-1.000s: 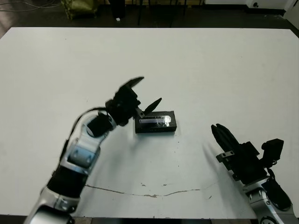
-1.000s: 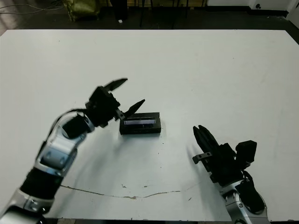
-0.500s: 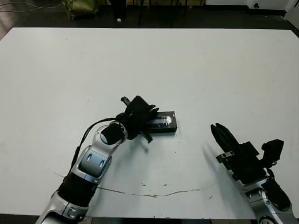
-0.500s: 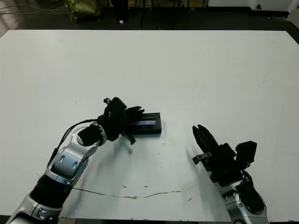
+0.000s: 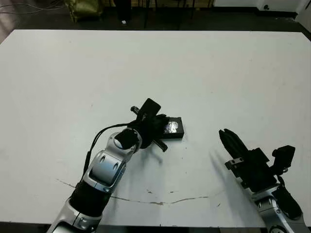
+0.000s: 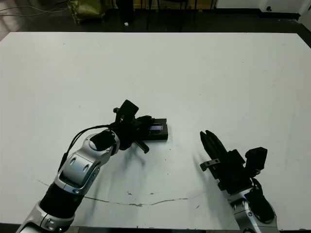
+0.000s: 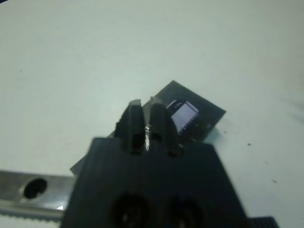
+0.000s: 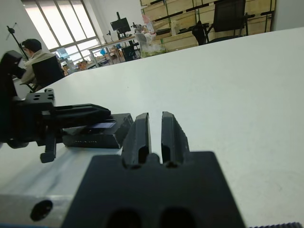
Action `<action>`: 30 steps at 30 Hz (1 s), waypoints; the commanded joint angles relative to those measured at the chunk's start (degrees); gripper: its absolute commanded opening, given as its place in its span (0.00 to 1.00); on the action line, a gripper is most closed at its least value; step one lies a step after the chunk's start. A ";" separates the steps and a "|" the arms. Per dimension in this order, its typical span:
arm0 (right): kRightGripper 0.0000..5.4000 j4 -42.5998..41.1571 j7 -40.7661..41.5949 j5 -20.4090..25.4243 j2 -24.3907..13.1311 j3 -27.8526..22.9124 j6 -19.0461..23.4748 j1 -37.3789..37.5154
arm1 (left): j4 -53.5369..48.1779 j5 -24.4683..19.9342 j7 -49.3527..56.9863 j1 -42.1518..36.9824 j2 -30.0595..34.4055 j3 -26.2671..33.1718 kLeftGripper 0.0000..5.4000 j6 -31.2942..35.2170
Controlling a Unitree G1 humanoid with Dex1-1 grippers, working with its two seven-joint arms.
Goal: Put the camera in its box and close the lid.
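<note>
lid: top of a closed black box point(image 5: 173, 129) with a glossy reflective window, standing on the white surface point(image 5: 218, 77), left part hidden
lid position: near the surface's middle
box: closed, on the white surface
camera: cannot tell

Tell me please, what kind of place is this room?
Probably a lab or workshop: a seated person at desks by large windows, shelves of crates, an office chair beyond the white table.

Head stereo pair is looking down and forward over the whole white table point(image 5: 204, 63), both eyes sharing nearly one scene. Left wrist cam is sitting close above the lid point(image 7: 197, 111). Right wrist cam is looking low across the table toward the left gripper point(image 8: 61, 118), also catching the lid.
</note>
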 commanded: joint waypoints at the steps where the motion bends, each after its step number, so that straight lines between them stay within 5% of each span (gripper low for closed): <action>1: 0.00 0.65 0.13 -0.35 -0.19 0.02 0.17 0.65 | 8.01 1.85 -0.14 3.14 2.78 -1.77 0.00 1.76; 8: 0.00 1.57 0.69 0.07 0.01 -0.16 -0.10 0.47 | 7.54 0.85 -0.91 3.95 3.78 -1.09 0.00 0.51; 13: 0.00 0.67 -0.36 -0.76 -0.42 -0.18 0.82 0.65 | -3.31 -1.09 -1.76 7.79 5.74 1.64 0.00 -1.71; 20: 0.00 0.54 0.03 -0.33 -0.21 -0.19 0.23 0.14 | -16.28 -6.01 -0.83 11.29 7.56 11.43 0.00 -7.22; 30: 0.00 -4.79 -3.24 1.36 -0.07 -0.86 2.78 0.07 | -15.03 -10.16 1.37 9.20 10.32 23.92 0.00 -12.93</action>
